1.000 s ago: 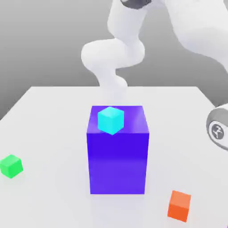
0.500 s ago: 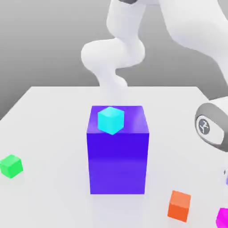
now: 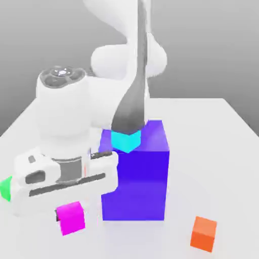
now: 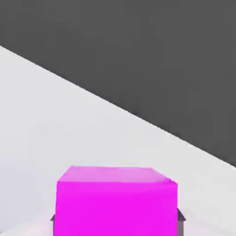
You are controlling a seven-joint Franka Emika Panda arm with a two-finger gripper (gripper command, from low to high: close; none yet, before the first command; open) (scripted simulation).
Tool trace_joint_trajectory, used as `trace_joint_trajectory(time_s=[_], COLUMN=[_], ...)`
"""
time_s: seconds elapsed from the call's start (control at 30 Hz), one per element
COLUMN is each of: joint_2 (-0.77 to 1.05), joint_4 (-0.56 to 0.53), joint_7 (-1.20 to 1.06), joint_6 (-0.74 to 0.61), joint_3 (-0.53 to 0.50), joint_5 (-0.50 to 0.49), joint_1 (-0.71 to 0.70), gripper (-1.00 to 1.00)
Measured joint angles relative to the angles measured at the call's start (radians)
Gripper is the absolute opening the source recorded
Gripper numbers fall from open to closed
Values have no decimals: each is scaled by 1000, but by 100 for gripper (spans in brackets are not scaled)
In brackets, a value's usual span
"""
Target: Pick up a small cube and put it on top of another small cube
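Tool [image 3: 71, 215] clamped on the pink cube [image 3: 71, 218], held at approx 7 o'clock of the big blue block [image 3: 135, 174] in the exterior view. Cyan cube [image 3: 125, 140] sits on block top. Orange cube [image 3: 204, 233] on worktop [image 3: 217, 152] at 5 o'clock; green cube [image 3: 5, 188] at 9.

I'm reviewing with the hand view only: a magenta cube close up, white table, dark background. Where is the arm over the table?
Observer: At the exterior view's left, in front of a big blue-violet block; the magenta cube hangs under the gripper.
Operator: What else is around?
Observer: A cyan cube sits on top of that block.
Operator: Any more cubes?
Observer: An orange cube lies on the table at the exterior view's lower right, and a green cube peeks out behind the hand at the left edge.
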Motion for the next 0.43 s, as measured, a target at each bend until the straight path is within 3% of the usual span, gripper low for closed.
trace_joint_trajectory(time_s=[0.1,0.2,0.33,0.37,0.43], joint_2=[-42,6,128,148,148], joint_4=[-69,-84,-69,-67,-67], joint_7=[69,49,-66,-87,-87], joint_6=[23,61,130,142,142], joint_3=[-96,-151,-66,-44,-44], joint_5=[15,145,357,388,388], joint_1=[-102,-225,-366,-385,-385], gripper=[-100,-100,-100,100,100])
